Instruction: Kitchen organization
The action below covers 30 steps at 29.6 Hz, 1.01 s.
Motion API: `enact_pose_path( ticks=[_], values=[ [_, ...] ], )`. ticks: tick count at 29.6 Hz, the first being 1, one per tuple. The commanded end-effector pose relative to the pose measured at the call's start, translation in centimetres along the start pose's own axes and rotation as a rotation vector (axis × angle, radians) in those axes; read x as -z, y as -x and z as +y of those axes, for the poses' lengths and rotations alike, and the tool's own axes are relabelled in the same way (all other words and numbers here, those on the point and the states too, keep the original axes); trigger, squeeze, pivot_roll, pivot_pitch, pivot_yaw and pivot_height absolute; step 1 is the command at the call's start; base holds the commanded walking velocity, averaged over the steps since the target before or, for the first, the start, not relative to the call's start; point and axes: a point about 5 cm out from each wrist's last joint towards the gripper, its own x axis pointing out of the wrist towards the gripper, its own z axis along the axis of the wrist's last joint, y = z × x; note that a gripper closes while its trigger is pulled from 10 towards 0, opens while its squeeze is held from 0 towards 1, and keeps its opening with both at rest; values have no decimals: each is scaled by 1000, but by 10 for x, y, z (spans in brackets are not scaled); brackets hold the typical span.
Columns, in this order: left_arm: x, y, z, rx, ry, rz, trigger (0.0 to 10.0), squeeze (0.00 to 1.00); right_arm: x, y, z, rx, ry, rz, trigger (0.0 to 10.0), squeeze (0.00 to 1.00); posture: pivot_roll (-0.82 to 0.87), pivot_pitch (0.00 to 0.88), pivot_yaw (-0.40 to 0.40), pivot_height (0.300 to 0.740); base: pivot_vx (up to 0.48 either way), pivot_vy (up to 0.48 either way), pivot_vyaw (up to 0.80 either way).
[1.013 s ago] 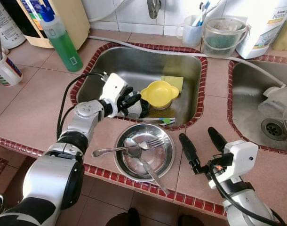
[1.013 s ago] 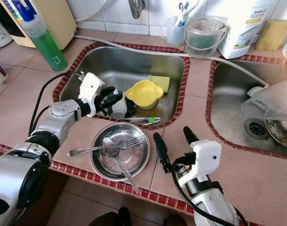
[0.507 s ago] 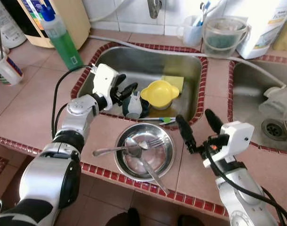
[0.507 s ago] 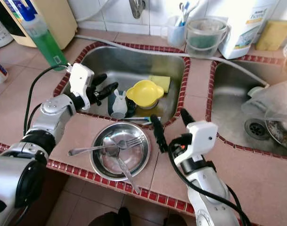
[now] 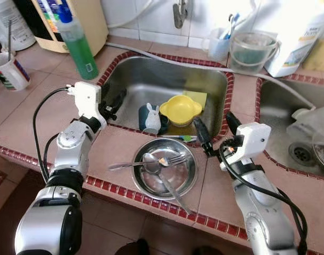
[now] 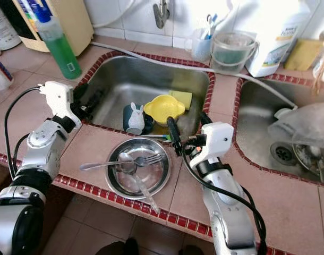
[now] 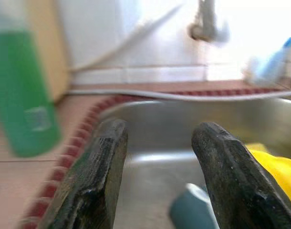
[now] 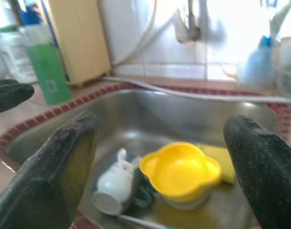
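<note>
Steel sink [image 5: 151,85] holds glossy scalloped yellow bowl [image 5: 180,109], white mug [image 5: 151,120].

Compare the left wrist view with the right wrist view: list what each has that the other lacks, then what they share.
Left wrist view alone: nothing clear. Right wrist view alone: a yellow sponge and the right gripper, open. Both: green bottle, tap, yellow bowl, the white mug lying in the sink, and the left gripper, open.

White mug [image 5: 150,118] and yellow bowl [image 5: 180,110] — inside sink [image 5: 151,79].
</note>
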Motion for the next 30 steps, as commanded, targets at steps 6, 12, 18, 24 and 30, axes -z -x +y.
enact_pose_path(
  ticks=[6,12,18,24,30],
  values=[
    [-3,16,-7,-89,16,-40,10000,0,11,-7,-1,-14,33,2,10000,0,-5,34,29,740,0,0,0],
    [1,23,-14,-116,86,-12,10000,0,14,-12,-5,11,47,4,10000,0,3,10,25,740,0,0,0],
    [-1,36,-25,-117,139,0,10000,0,16,-16,-8,47,73,-11,10000,0,7,4,26,740,0,0,0],
    [-3,49,-38,-117,140,-11,10000,0,17,-19,-10,108,65,-34,10000,0,26,21,27,740,0,0,0],
    [-4,50,-42,-69,130,28,10000,0,18,-25,-8,105,57,-38,10000,0,41,29,20,740,0,0,0]
  ],
)
